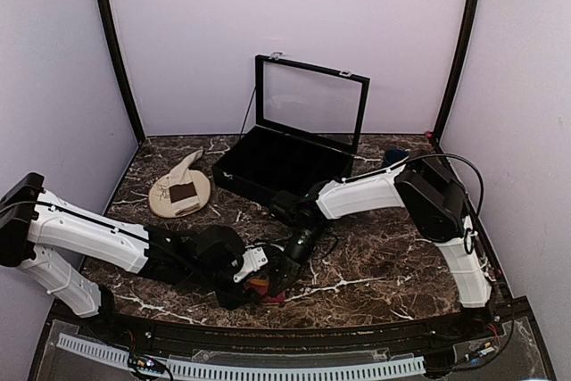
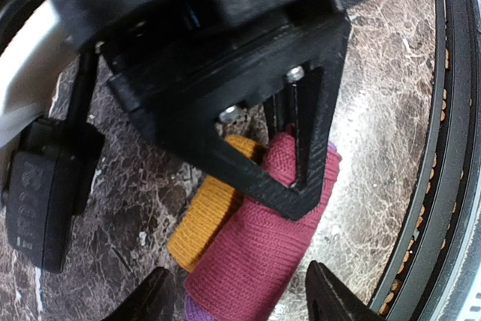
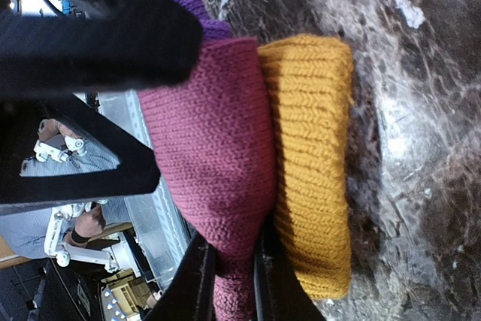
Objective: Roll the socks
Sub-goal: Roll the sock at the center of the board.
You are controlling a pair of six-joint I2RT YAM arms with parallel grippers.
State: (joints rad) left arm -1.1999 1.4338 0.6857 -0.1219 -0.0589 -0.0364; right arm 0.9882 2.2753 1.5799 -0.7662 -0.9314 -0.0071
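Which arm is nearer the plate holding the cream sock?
Left. The left arm passes along the near side of the plate. The right arm comes in from the right and ends at the pink sock, farther from the plate.

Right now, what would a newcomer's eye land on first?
The magenta-pink sock with its orange end, front centre: the right gripper has its jaws pinched on it, and the left gripper straddles it, jaws open. At the back, a black case stands with its glass lid raised; left of it, a cream sock lies across a round plate.
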